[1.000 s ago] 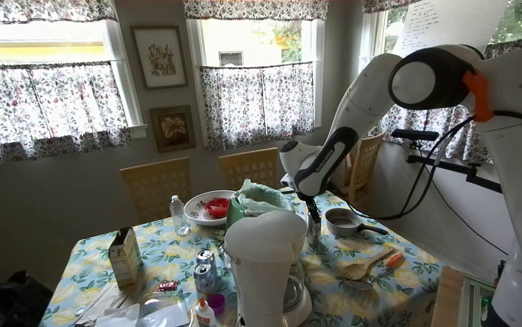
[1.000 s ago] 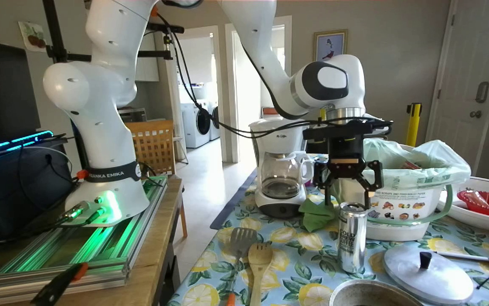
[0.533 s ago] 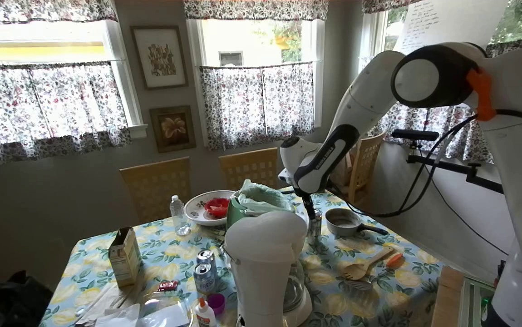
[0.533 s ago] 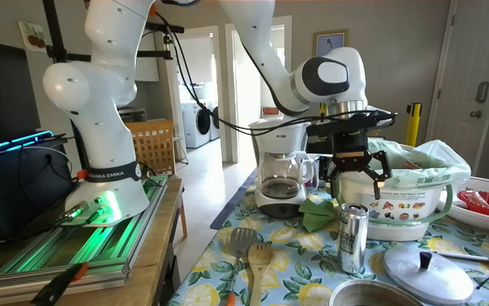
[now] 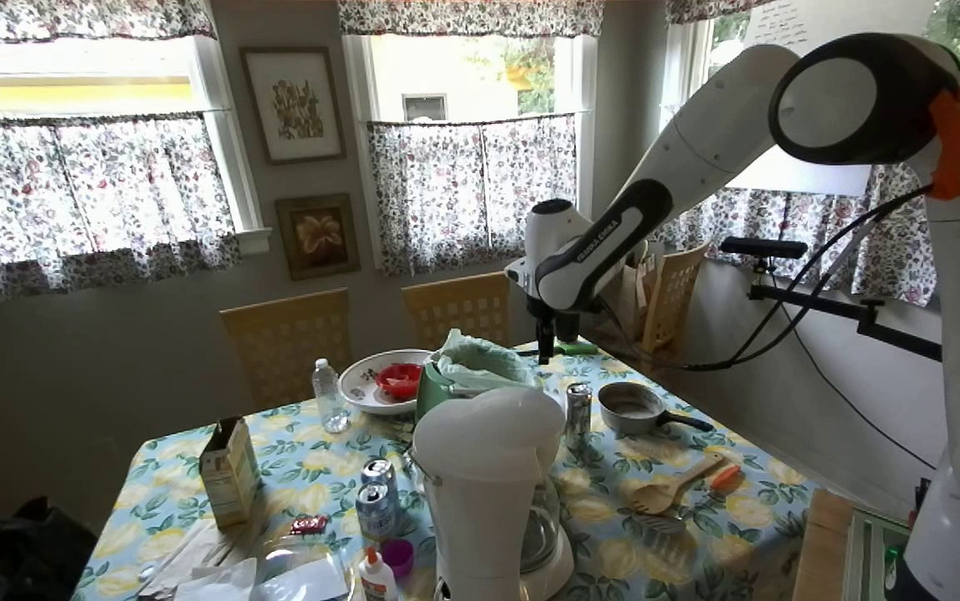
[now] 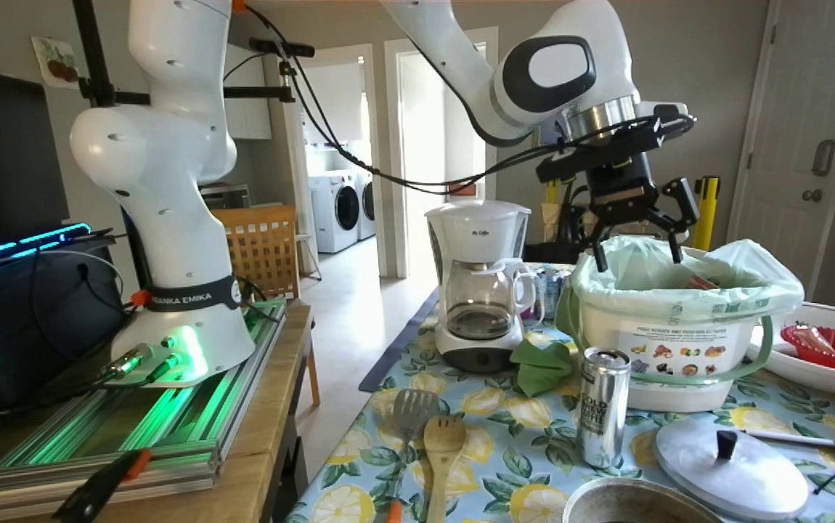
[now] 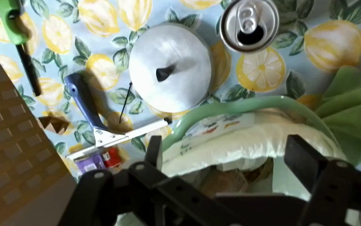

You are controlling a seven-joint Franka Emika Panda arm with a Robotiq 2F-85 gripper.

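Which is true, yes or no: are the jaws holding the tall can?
No, the jaws hang open above the bin, apart from the can.

Liner (image 6: 650,292) pale green; can (image 6: 603,414) silver; tablecloth (image 6: 508,454) light blue, yellow-lemon print.

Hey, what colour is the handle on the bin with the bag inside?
Green. The handle shows best in the wrist view.

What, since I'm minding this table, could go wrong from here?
The open end effector hangs close to the pale green liner of the bin, so it might snag or tear that thin plastic.

The coffee can stands upright near the bin, its top opened; a bump could tip it and spill anything left inside, though the pictures don't show how full it is.
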